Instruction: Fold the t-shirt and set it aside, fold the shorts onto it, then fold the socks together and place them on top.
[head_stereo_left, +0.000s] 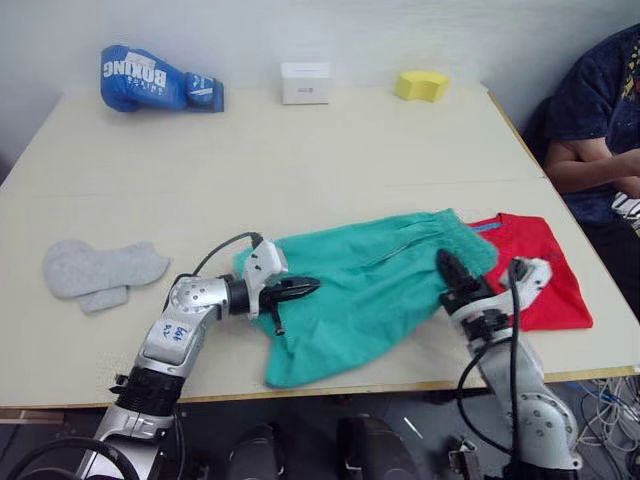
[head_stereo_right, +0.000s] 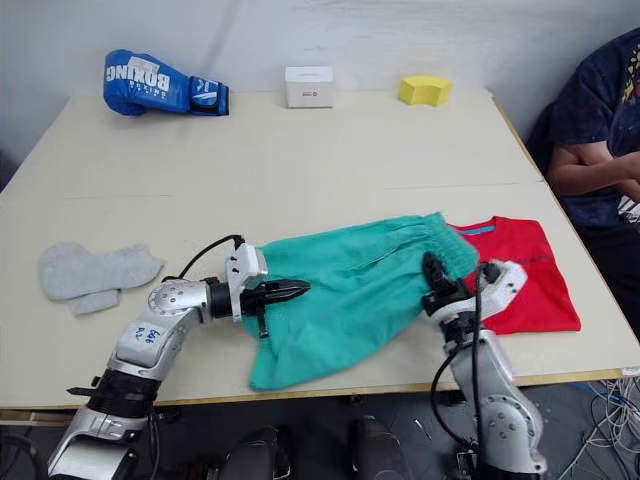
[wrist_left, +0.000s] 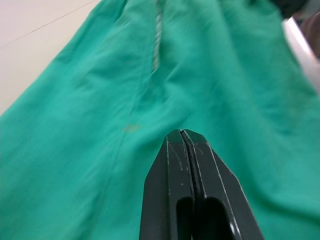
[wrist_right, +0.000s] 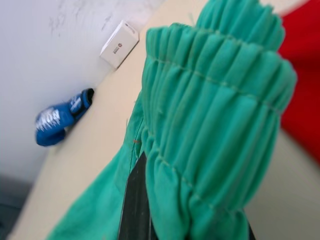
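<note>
Teal shorts (head_stereo_left: 370, 290): 1 pair, spread across the front of the cream worktop (head_stereo_left: 300, 160), waistband end overlapping the folded red t-shirt (head_stereo_left: 540, 270) at the robot's right. Left gripper (head_stereo_left: 300, 288): fingers pressed together, empty, lying on the shorts' left part. Right gripper (head_stereo_left: 452, 272): fingers under the gathered waistband, which drapes over them; gripper shut, holding it. Grey socks (head_stereo_left: 98, 270): 2, overlapping, at far left. Back edge: blue boxing glove (head_stereo_left: 155, 80), white box (head_stereo_left: 305, 82), yellow sponge (head_stereo_left: 421, 85). Person (head_stereo_left: 600, 120) seated at right.
</note>
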